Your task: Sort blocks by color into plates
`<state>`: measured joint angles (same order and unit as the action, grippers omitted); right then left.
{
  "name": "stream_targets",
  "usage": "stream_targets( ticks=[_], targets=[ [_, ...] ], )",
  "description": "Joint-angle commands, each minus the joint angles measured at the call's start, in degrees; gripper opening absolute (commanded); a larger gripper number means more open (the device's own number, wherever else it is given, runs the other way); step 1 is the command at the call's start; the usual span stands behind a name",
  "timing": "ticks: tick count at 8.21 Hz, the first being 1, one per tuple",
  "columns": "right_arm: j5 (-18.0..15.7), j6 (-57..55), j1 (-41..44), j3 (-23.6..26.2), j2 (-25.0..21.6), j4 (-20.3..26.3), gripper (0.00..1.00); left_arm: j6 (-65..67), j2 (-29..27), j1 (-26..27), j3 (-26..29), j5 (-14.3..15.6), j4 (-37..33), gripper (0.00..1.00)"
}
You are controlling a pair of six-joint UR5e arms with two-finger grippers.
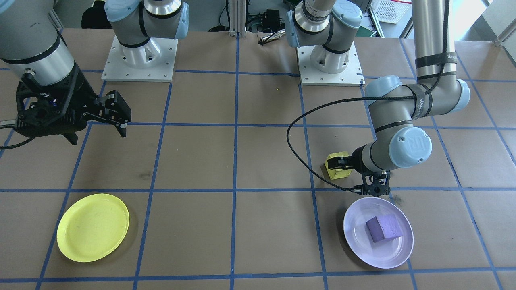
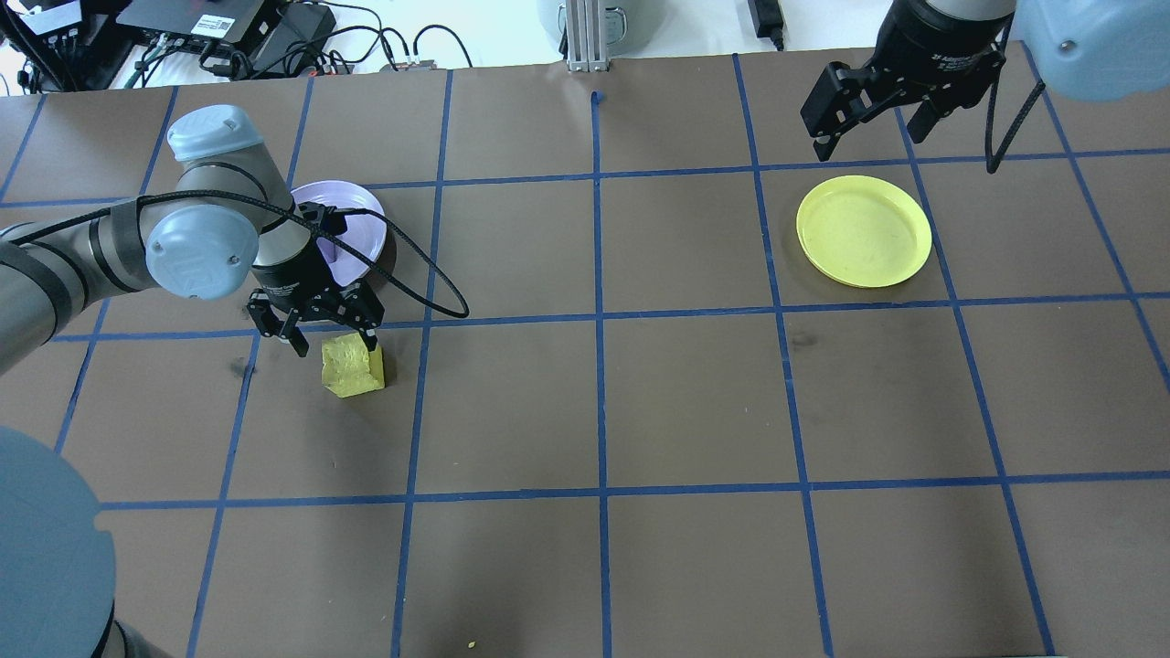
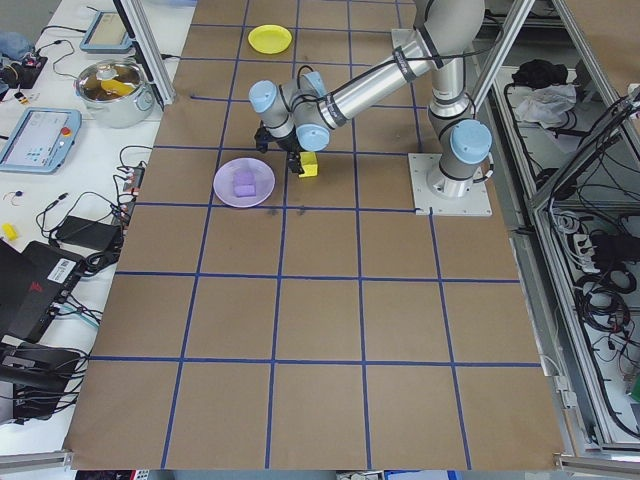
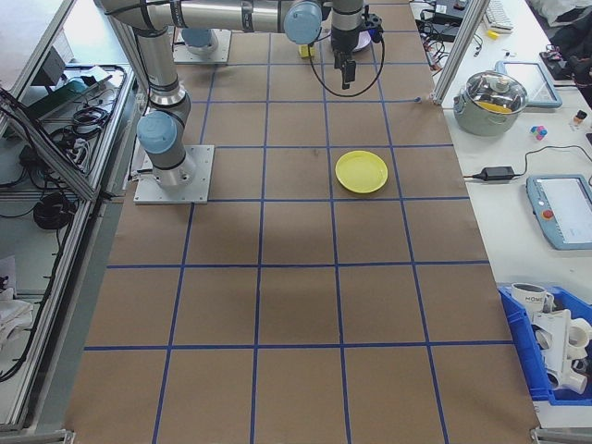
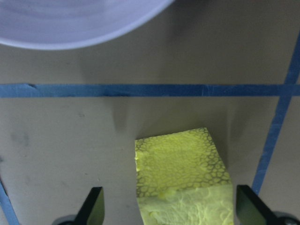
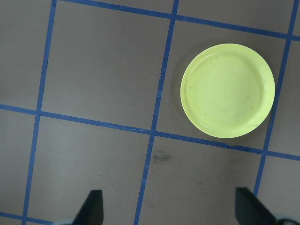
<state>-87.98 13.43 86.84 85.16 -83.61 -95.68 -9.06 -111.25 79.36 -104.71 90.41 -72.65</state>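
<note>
The yellow block (image 5: 183, 176) is showing a rough, pitted, foam-like skin, matt and worn. The purple block (image 1: 383, 228) is looking matt and soft-edged, lying in the lavender plate (image 1: 358, 241), whose plastic is gleaming with a glossy sheen. The yellow plate (image 6: 228, 91) is shining too, though faint scuffs are marking it. The worktop (image 2: 695, 393) is wearing dull brown paper crossed by smooth blue tape. The left pincer (image 2: 331, 342) is looking like matt black plastic
</note>
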Motion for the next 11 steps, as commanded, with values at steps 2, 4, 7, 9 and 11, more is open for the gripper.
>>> stream_targets(
  ticks=[2,4,7,9,11],
  targets=[
    [0.2,-0.1,0.0,0.3,0.2,-0.6,1.0,0.0,-0.3,-0.4,-1.9,-3.2,0.8,0.99],
    [0.2,0.0,0.0,0.7,0.1,-0.8,1.0,2.1,1.1,-0.3,-2.0,-3.9,0.6,0.25],
    [0.2,-0.1,0.0,0.7,0.1,-0.8,1.0,1.7,1.2,-0.3,-1.5,-3.4,0.7,0.08],
    [0.1,-0.2,0.0,0.8,0.0,-0.8,1.0,2.5,6.1,1.1,-0.3,-3.4,-0.5,0.08],
    [0.1,-0.6,0.0,0.8,-0.1,-0.8,1.0,2.7,8.3,4.3,0.6,-11.2,-2.3,0.07]
  ],
)
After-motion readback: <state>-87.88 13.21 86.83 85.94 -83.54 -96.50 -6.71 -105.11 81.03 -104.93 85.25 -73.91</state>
